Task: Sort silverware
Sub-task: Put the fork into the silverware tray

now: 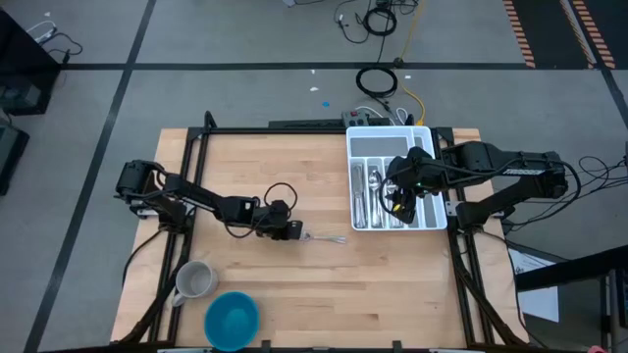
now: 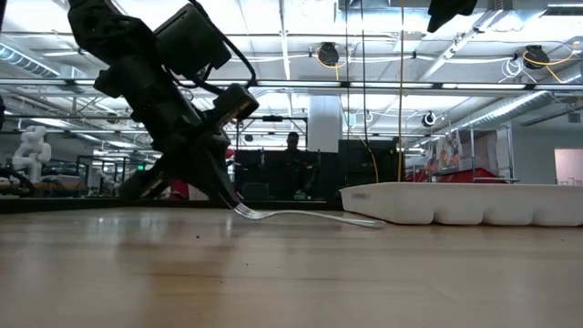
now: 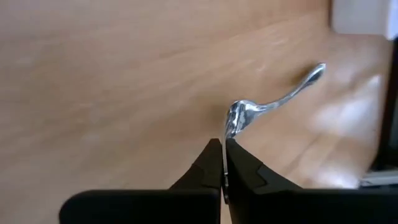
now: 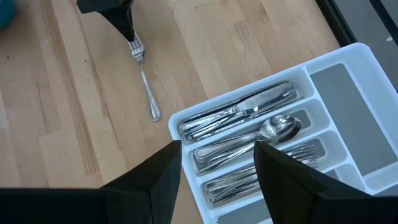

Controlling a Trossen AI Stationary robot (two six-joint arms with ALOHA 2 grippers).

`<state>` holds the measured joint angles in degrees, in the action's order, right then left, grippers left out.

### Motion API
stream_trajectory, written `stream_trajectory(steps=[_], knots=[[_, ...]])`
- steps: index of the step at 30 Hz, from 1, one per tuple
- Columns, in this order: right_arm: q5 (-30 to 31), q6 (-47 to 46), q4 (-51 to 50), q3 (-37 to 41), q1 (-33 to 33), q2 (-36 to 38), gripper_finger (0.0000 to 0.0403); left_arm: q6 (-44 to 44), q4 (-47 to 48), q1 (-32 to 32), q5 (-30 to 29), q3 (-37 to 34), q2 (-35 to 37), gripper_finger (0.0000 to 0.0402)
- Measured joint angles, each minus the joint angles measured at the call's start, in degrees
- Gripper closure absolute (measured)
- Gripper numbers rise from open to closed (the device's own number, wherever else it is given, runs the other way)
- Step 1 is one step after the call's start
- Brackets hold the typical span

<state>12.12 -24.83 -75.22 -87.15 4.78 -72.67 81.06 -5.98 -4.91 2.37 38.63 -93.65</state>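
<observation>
Silverware lies in two places: one fork [image 1: 329, 236] alone on the bare wooden table [image 1: 294, 167], and the rest sorted into the white organiser tray [image 1: 432, 176] at the table's far right corner.

From the high view, the left gripper [image 1: 297, 233] sits at the tine end of the lone fork, whose handle points toward the tray. The low view adds that the left arm comes down steeply and that the fork's head is tipped up off the wood while the handle end rests near the tray wall. The left wrist view shows what neither of those can: the two dark fingers [image 3: 211, 168] are pressed together, with only a thin sliver of the tines between their tips, so the claw is fully closed, pinching the fork.

The right gripper [image 1: 400, 201] hangs above the tray, fingers part open with nothing between them. Its wrist view shows most closely the tray's contents: knives [image 4: 239, 111] in one long slot, spoons [image 4: 261, 134] in the next, forks in a third, and a wide grey compartment with no cutlery.

Only the high view takes in the grey mug [image 1: 194, 281] and the whole blue bowl [image 1: 232, 319] at the near left edge.
</observation>
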Motion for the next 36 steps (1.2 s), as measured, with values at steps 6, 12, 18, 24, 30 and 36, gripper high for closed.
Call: stream_trajectory(steps=[6,12,18,24,30,36], knots=[[-0.3,1.5,-0.1,0.0,0.0,0.2,0.0211,-1.7,1.4,0.0,1.7,3.8,2.3,0.0399],[-0.3,1.1,-3.0,-0.1,-0.1,1.5,0.0211,-12.8,7.1,1.6,0.6,13.0,4.7,0.0399],[-0.3,-1.9,-6.5,-0.1,-0.1,4.7,0.0211,-35.7,18.5,6.3,0.5,27.6,4.3,0.0400],[2.5,-1.7,-5.5,-0.1,-0.1,9.5,0.0211,-55.2,23.3,14.2,1.4,37.8,2.6,0.0400],[6.0,-3.2,-5.2,-0.1,-0.1,12.7,0.0211,-66.2,23.4,20.7,6.5,46.2,-2.2,0.0400],[6.0,-5.1,-5.2,-0.1,-0.2,13.6,0.0211,-74.6,25.0,22.8,12.6,59.5,-11.7,0.0400]])
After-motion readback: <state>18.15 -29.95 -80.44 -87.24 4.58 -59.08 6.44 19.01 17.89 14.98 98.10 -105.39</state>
